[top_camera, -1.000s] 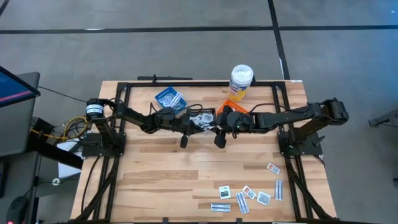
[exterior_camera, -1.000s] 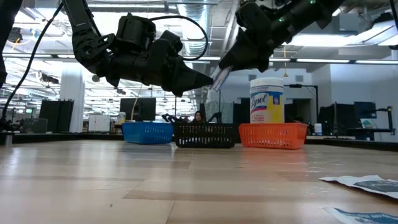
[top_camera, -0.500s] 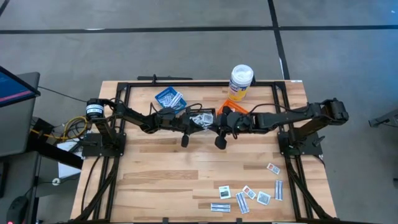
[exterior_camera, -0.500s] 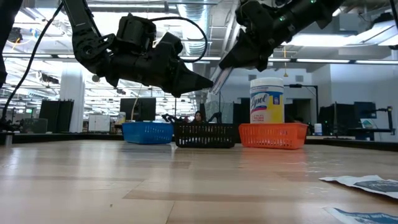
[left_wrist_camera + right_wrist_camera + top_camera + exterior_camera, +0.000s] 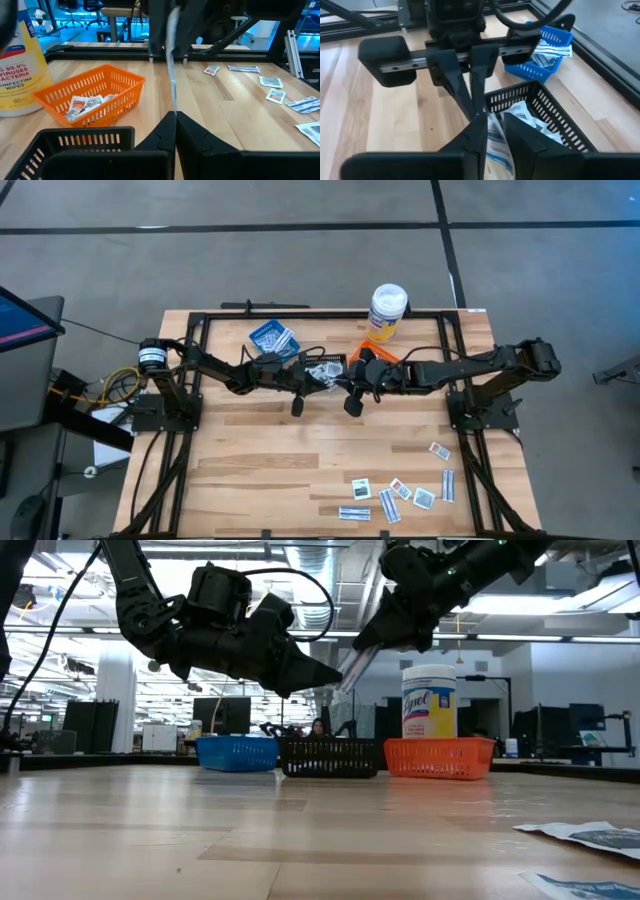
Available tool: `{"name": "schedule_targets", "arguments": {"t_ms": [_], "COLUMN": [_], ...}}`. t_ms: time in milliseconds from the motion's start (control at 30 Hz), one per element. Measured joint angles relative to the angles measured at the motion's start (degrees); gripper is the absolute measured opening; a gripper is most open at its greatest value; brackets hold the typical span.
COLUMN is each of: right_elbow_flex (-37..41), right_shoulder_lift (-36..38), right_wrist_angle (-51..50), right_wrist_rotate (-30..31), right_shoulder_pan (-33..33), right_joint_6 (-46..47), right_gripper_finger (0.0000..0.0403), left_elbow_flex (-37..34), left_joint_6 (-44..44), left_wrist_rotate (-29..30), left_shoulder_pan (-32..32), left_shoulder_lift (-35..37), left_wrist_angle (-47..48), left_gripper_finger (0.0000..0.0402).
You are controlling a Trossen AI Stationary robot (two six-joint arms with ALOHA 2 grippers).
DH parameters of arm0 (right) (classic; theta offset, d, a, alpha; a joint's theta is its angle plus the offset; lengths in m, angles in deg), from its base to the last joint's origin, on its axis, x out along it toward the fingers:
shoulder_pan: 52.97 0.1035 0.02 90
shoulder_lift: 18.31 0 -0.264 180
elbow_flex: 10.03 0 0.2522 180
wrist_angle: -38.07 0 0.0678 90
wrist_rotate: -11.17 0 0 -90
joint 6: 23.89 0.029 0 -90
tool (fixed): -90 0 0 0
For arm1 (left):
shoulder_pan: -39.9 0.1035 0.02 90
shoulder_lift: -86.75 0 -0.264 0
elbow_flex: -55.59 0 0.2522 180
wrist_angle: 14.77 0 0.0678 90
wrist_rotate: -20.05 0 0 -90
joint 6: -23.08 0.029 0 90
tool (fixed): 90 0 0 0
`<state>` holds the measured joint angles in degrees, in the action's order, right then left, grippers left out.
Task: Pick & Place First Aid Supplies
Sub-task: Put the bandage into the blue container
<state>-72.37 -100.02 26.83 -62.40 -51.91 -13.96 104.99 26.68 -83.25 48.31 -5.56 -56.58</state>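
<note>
A narrow white strip packet [image 5: 173, 75] with blue-grey print hangs in the air above the black basket [image 5: 322, 370], between my two grippers. My left gripper [image 5: 175, 120] is shut on one end of it. My right gripper [image 5: 495, 132] comes from the opposite side. It is open by a narrow gap, and the strip [image 5: 499, 145] lies in that gap. In the low view the strip [image 5: 352, 665] slants between the two gripper tips. The black basket holds several white packets [image 5: 520, 112]. My left gripper pinches the strip's near end [image 5: 174, 111] between its two shut fingers. The fingers come in level from the table's left, along the strip. The strip is clear of the baskets and runs on toward the right gripper. My right gripper: I cannot tell whether its fingers [image 5: 476, 135] touch the strip.
A blue basket [image 5: 273, 338] and an orange basket [image 5: 95, 95], both holding packets, flank the black one along the far side. A tall white wipes bottle [image 5: 387, 312] stands behind the orange basket. Several loose packets [image 5: 400, 490] lie at the near right. The middle of the wooden table [image 5: 260, 470] is bare.
</note>
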Motion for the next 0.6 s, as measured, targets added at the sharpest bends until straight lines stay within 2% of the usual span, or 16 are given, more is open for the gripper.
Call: {"name": "schedule_targets", "arguments": {"t_ms": [133,200,600], "right_elbow_flex": [0.0,0.0,0.0], "right_shoulder_lift": [0.0,0.0,0.0], "right_wrist_angle": [-0.5,-0.9,-8.0], "right_wrist_rotate": [0.0,0.0,1.5], "right_shoulder_pan": [0.0,0.1,0.5], "right_joint_6": [-1.9,-4.2,0.5], "right_gripper_finger": [0.0013,0.0007,0.0066], "left_elbow_flex": [0.0,0.0,0.0], "left_joint_6": [0.0,-0.1,-7.5], "left_wrist_rotate": [0.5,1.3,2.6], "left_shoulder_pan": [0.0,0.0,4.7], "left_shoulder_lift": [0.0,0.0,0.0], "left_wrist_angle": [0.1,0.3,4.0], "left_gripper_finger": [0.0007,0.0007,0.0007]}}
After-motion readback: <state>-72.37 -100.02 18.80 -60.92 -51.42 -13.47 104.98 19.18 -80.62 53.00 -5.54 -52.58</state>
